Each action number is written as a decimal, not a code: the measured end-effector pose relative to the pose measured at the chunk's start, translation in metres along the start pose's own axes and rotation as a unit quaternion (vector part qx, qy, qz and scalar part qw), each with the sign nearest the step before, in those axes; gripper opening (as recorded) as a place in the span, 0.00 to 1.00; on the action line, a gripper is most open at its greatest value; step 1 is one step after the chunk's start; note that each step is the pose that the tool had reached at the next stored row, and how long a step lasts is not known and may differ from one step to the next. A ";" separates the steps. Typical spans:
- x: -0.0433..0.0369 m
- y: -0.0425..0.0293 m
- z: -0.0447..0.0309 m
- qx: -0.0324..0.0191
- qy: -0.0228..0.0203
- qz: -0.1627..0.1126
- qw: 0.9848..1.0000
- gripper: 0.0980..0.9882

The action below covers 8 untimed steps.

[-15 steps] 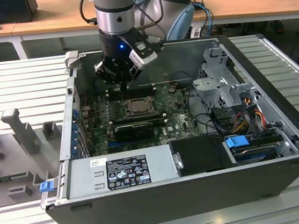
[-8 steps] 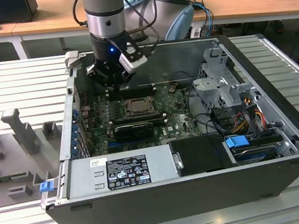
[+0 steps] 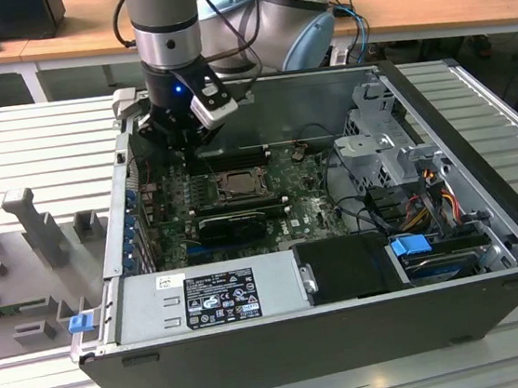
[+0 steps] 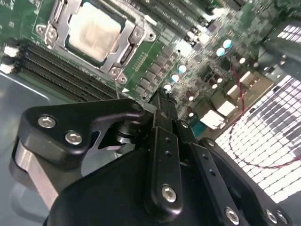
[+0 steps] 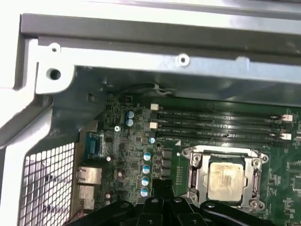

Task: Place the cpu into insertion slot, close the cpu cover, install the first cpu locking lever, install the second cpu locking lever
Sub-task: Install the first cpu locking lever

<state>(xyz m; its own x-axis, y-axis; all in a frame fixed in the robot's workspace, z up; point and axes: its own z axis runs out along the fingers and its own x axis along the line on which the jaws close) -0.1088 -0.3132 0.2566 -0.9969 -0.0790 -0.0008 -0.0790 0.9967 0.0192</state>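
Observation:
The cpu (image 3: 237, 185) (image 4: 96, 30) (image 5: 226, 181) lies flat in the insertion slot (image 3: 239, 196) on the green board, its pale metal top facing up. The cpu cover (image 4: 130, 44) (image 5: 193, 175), a metal frame, lies down around the chip in both wrist views. My gripper (image 3: 181, 143) (image 4: 162, 101) (image 5: 162, 185) hovers over the board beside the socket, toward the exterior view's left and the case's back wall. Its black fingers are pressed together with nothing between them. A thin wire lever (image 4: 139, 20) runs along one side of the cover.
Long black memory slots (image 5: 221, 125) (image 4: 56, 75) flank the socket. A row of blue capacitors (image 5: 146, 169) and rear port blocks (image 5: 88, 176) stand near the fingertips. The case wall (image 5: 141, 61) rises close behind. A power supply (image 3: 205, 294) and drive cage (image 3: 384, 142) fill the rest of the case.

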 end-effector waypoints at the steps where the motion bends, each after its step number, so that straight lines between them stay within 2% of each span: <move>1: -0.0002 0.0028 0.0006 0.000 0.000 0.000 1.000 0.01; 4: -0.0003 0.0126 0.0010 0.000 0.000 0.000 1.000 0.01; 8: -0.0001 0.0184 0.0012 0.000 0.000 0.000 1.000 0.01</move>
<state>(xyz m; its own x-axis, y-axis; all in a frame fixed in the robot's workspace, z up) -0.1102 -0.2949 0.2557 -0.9969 -0.0789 -0.0008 -0.0789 0.9967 0.0199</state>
